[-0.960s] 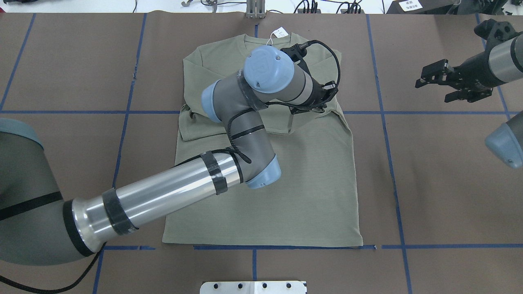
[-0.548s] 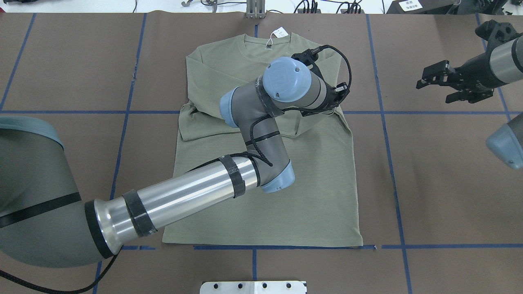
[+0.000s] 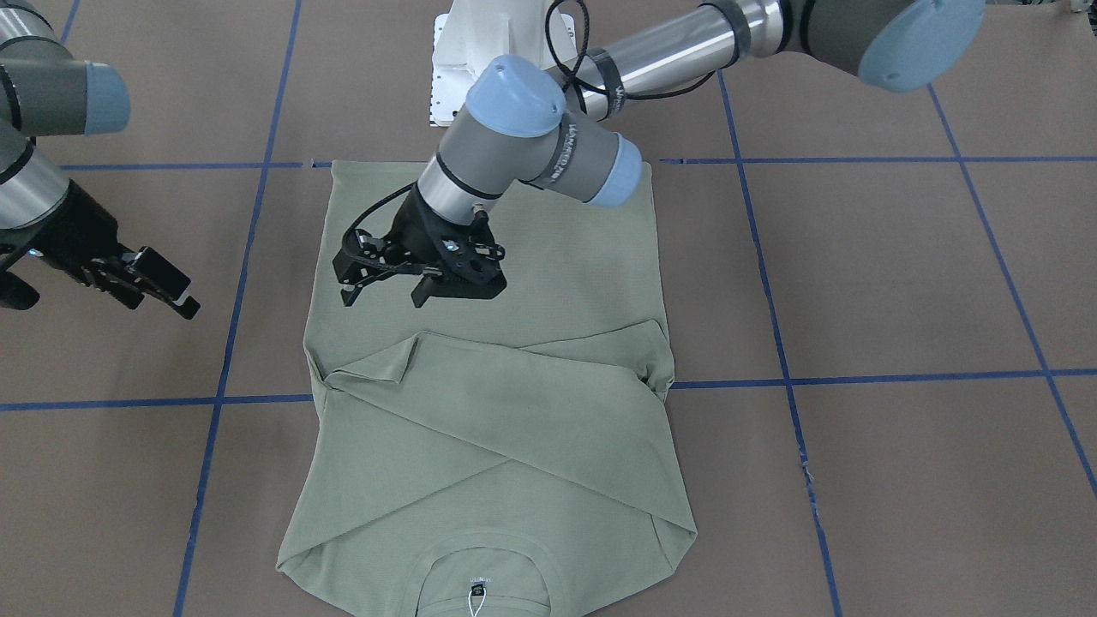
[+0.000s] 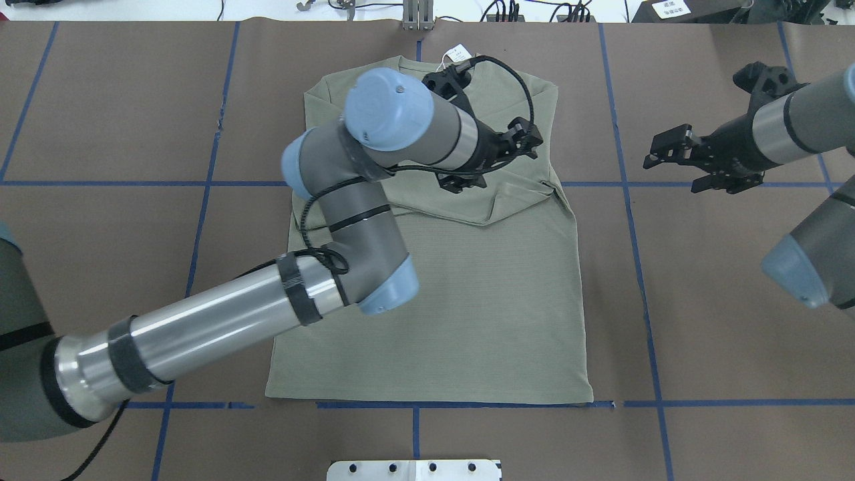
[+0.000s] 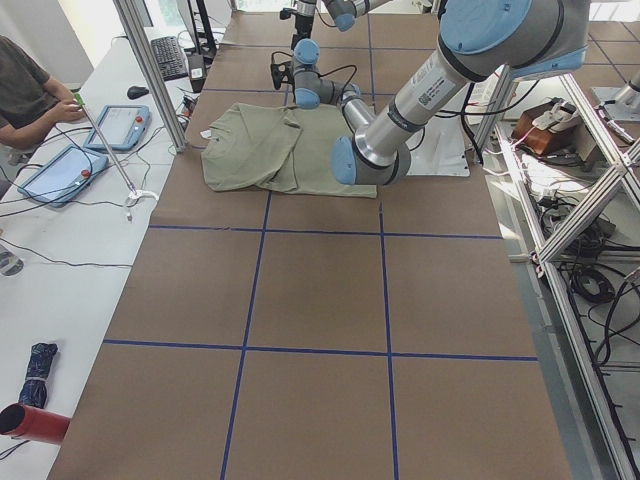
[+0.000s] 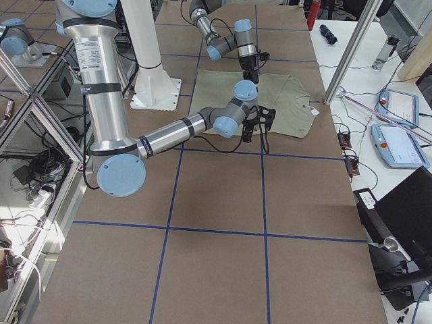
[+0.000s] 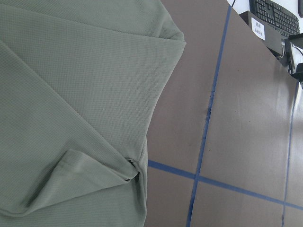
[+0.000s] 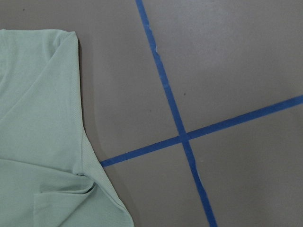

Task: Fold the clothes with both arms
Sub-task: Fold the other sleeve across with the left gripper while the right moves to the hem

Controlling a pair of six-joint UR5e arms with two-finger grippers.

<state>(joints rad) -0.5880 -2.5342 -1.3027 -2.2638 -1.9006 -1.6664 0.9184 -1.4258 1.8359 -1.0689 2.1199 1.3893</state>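
Observation:
The sage-green shirt [image 4: 467, 300] lies flat on the brown table, hem toward the robot, with both sleeves folded across the chest [image 3: 514, 411]. Its white hang tag [image 4: 458, 52] lies at the neckline. My left gripper [image 3: 387, 296] hovers over the shirt's body just on the hem side of the crossed sleeves. It is open and empty, and it also shows in the overhead view [image 4: 493, 162]. My right gripper [image 4: 674, 164] is open and empty over bare table, to the right of the shirt's shoulder edge. It also shows in the front view [image 3: 158, 291]. Neither wrist view shows fingers.
Blue tape lines [image 4: 628, 184] grid the table. The white base block [image 3: 480, 51] stands behind the shirt's hem. An operator [image 5: 30, 95] sits at a side desk with tablets [image 5: 60, 170]. Aluminium frame posts [image 5: 150, 70] stand at the table's far edge.
My left arm has risen a little, and its gripper has opened. My right gripper has moved left, closer to the shirt.

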